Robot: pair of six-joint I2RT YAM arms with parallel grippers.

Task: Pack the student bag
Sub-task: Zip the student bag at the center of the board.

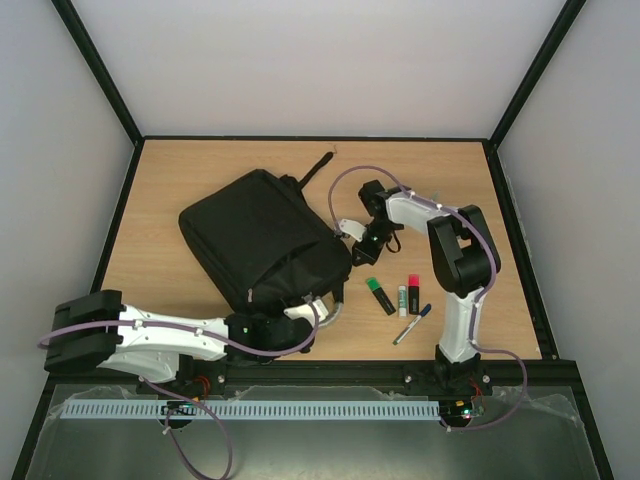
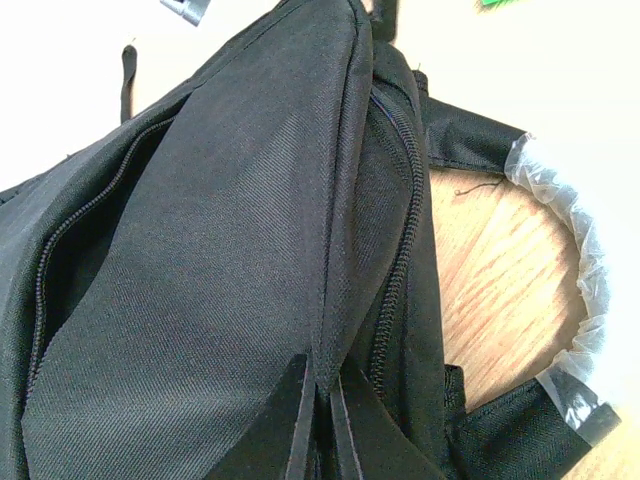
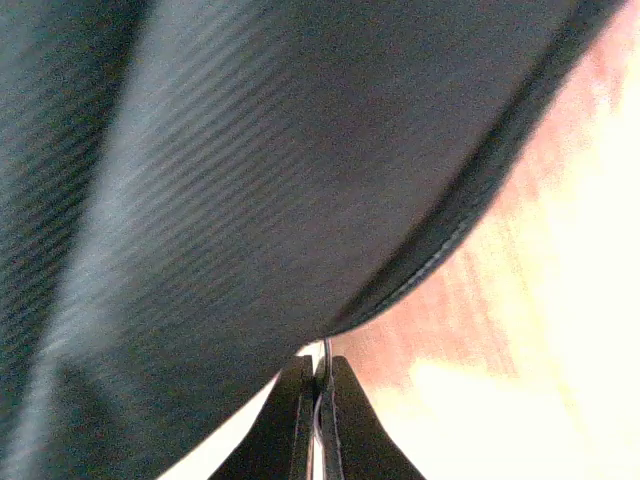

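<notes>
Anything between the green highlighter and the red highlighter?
Yes, a small white stick lies between the green highlighter and the red highlighter. It shows only in the top external view.

The student bag (image 1: 255, 230) is black, the table (image 1: 200, 170) light wood-grain, with a green marker (image 1: 380, 296) and a red marker (image 1: 413, 294).

Matt woven-cloth student bag (image 2: 220, 250) on smooth wood-grain table (image 2: 500, 270).

student bag (image 1: 262, 235) on table (image 1: 440, 180), markers (image 1: 402, 299) right of it, perhaps four
</notes>
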